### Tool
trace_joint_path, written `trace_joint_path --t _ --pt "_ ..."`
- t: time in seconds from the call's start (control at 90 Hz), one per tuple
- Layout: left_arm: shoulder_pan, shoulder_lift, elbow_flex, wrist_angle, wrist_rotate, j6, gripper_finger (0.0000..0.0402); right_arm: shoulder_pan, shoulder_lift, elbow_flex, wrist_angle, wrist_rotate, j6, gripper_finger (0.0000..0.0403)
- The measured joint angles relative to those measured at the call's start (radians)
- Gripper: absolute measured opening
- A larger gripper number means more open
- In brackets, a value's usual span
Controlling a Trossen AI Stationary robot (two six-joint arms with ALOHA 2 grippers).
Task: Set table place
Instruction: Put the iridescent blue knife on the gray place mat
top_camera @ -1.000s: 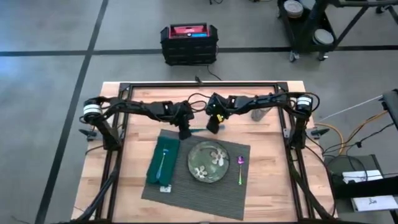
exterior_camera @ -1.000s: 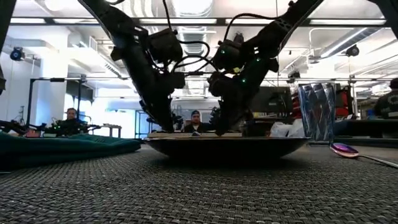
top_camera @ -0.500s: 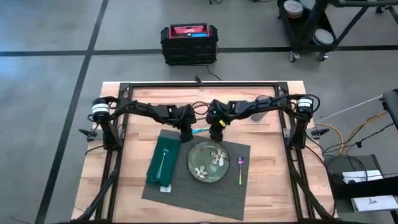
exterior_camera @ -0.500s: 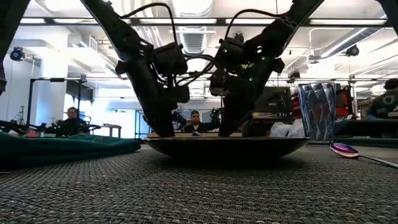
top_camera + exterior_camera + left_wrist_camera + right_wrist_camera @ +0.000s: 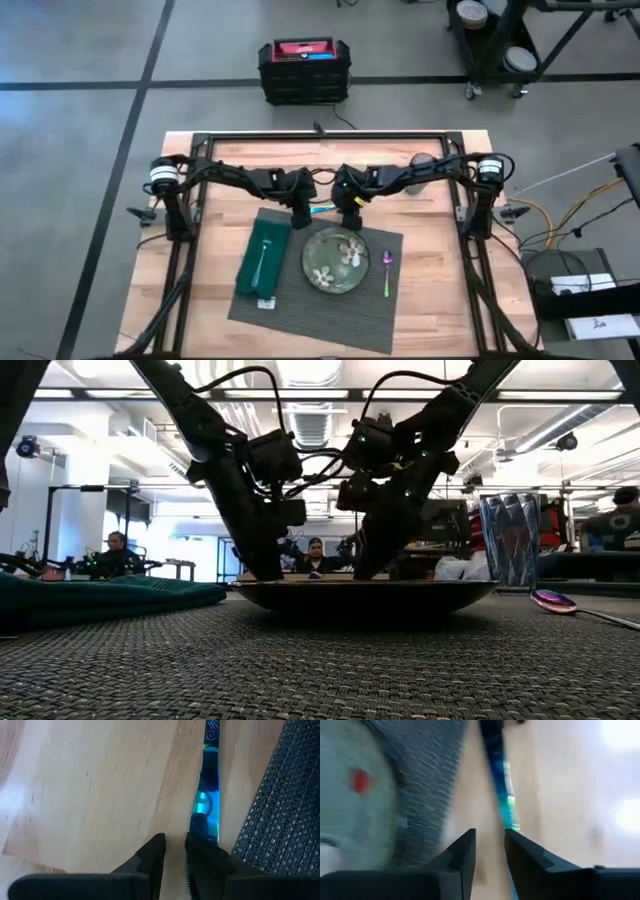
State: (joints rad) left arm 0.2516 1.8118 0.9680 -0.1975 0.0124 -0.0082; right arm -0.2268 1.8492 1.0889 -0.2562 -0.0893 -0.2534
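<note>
From overhead you see the table [image 5: 220, 165] carrying the place [image 5: 380, 305], a dark ribbed mat at lower centre of the frame, with a green patterned plate [image 5: 334, 261] in its middle, a green napkin [image 5: 248, 270] bearing a fork [image 5: 261, 258] at the plate's left, and a purple spoon [image 5: 386, 270] at its right. Both arms meet at frame centre, just above the mat's upper edge, over a blue iridescent knife [image 5: 322, 209] lying on bare wood. Only the wrist cameras show you the grips: the left gripper [image 5: 174, 846] has its fingers drawn close with a narrow gap, one fingertip touching the blade beside the mat's edge, nothing clearly grasped; the right gripper [image 5: 489, 844] is likewise nearly closed, the knife running past its right finger, though blur hides any contact. The table-level camera alone shows you a clear faceted glass [image 5: 508, 540] at right and people [image 5: 315, 555] seated in the room behind.
</note>
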Motion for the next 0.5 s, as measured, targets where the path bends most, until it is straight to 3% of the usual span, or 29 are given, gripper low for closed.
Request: trace_joint_path --t 0.122,0.5 --pt "0.000 0.001 -0.001 0.009 0.000 0.000 0.0075 0.025 0.000 0.000 0.000 0.116 -0.108 0.0116" --pt "-0.001 0.003 -0.002 0.020 0.000 -0.004 0.0075 0.014 0.061 -0.003 0.030 0.083 -0.124 0.0155"
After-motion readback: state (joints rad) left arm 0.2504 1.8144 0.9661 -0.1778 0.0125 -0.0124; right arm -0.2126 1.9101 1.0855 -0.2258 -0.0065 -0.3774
